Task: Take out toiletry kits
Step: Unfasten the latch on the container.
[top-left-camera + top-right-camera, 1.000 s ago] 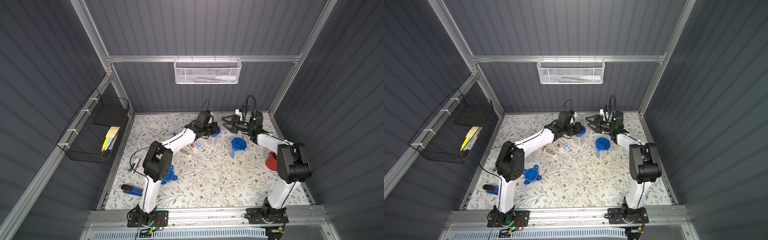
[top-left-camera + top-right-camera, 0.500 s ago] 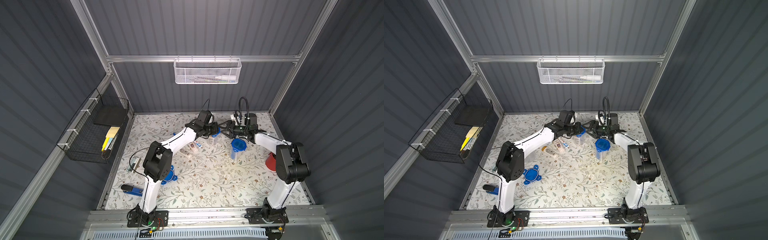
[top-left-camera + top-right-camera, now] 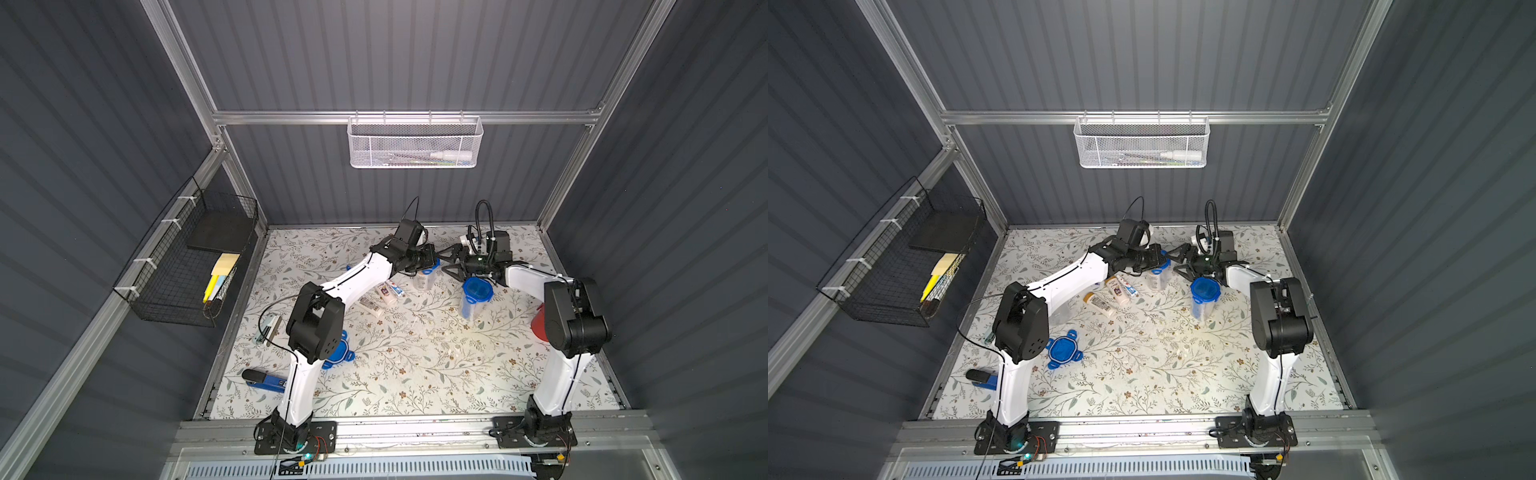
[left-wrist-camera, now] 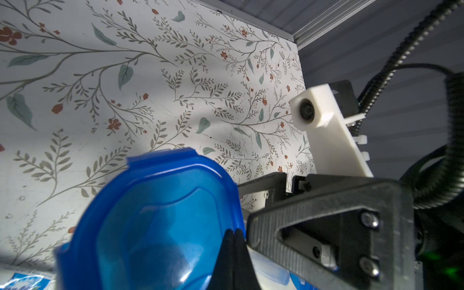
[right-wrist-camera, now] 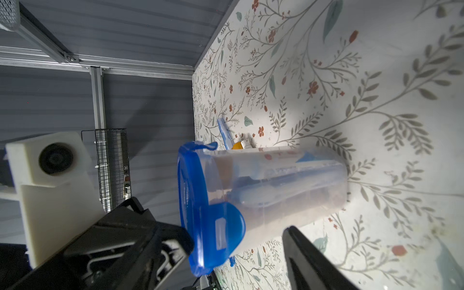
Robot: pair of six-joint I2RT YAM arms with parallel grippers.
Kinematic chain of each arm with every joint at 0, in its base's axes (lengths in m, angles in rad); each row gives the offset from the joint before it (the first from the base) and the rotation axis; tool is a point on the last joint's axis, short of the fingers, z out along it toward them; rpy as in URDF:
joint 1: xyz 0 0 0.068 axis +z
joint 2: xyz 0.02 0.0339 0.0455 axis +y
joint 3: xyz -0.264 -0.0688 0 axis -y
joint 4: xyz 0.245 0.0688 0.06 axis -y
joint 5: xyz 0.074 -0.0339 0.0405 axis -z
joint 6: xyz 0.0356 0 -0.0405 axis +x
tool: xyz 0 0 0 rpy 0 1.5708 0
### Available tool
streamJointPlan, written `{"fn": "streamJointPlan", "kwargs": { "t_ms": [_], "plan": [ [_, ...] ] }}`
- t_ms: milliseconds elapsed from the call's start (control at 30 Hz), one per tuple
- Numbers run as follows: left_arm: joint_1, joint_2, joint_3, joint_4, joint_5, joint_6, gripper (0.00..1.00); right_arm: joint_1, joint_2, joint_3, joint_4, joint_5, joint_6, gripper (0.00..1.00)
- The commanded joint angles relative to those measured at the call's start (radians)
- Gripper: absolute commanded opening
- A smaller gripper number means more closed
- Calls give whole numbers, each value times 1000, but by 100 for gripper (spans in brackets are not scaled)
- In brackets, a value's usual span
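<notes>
Toiletry kit [image 5: 276, 182] in clear jar [image 5: 316, 203] just ahead of wide right jaws; left jaws tight together at its lid [image 4: 155, 226].

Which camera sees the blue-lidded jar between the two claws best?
Right wrist view: the whole jar shows, side-on and close. Left wrist view shows only its blue lid. In both top views the jar is tiny.

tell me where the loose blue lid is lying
In both top views the loose blue lid lies flat on the table on the robot's left side, right beside the left arm's elbow.
</notes>
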Motion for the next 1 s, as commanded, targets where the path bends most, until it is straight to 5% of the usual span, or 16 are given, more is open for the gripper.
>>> {"fn": "streamJointPlan", "kwargs": {
  "t_ms": [0,733,967],
  "plan": [
    [4,111,-62,-286,-43,15,0,20,34,11,105,-41,66,78],
    [7,124,-72,-291,-35,13,0,29,49,-37,490,-105,323,77],
    [9,114,-78,-284,-34,10,0,24,31,-49,371,-93,240,77]
  ]
}}
